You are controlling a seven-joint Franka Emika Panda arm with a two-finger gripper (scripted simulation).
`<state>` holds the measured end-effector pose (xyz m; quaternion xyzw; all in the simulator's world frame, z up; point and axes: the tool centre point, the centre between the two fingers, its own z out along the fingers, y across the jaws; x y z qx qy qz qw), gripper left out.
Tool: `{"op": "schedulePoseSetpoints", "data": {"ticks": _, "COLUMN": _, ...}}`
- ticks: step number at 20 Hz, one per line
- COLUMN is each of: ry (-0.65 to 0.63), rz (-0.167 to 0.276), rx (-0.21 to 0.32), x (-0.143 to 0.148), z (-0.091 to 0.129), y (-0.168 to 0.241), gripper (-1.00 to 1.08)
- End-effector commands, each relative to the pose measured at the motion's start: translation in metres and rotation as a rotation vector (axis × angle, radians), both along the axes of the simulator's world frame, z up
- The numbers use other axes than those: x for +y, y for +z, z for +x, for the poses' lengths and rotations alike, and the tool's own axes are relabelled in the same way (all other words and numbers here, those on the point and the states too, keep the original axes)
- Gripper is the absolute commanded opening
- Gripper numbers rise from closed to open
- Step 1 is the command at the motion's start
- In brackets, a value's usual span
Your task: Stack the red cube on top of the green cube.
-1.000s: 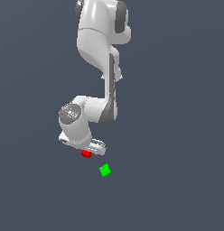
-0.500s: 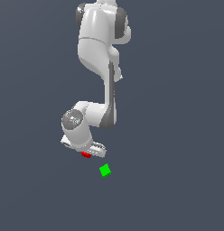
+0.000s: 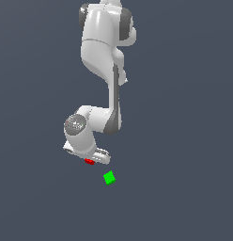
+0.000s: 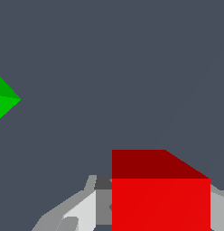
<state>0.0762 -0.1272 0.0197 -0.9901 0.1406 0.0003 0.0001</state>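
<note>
Overhead exterior; close wrist view (cubes shared)

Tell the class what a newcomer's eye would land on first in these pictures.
First, the tall white robot arm folding down over a bare dark grey floor. Next, the red cube, sitting between the fingers of the gripper. Lastly, the green cube, lying apart towards the exterior view's right.

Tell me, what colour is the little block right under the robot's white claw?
Bright red: the small red cube, clearest in the wrist view.

Bright red cube (image 4: 161, 198), vivid green cube (image 3: 109, 178), white-and-grey gripper (image 3: 92, 158), plain slate-grey floor (image 3: 184, 141)
</note>
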Motion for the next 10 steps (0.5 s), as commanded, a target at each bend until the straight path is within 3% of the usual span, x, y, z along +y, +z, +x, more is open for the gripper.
{"op": "schedulePoseSetpoints", "data": {"ticks": 1, "ry": 0.0, "rz": 0.0, "rx": 0.0, "x": 0.0, "z": 0.0, "y": 0.0, "gripper": -1.0}}
{"op": "schedulePoseSetpoints", "data": {"ticks": 10, "ry": 0.0, "rz": 0.0, "rx": 0.0, "x": 0.0, "z": -0.001, "y": 0.033, "gripper": -1.0}}
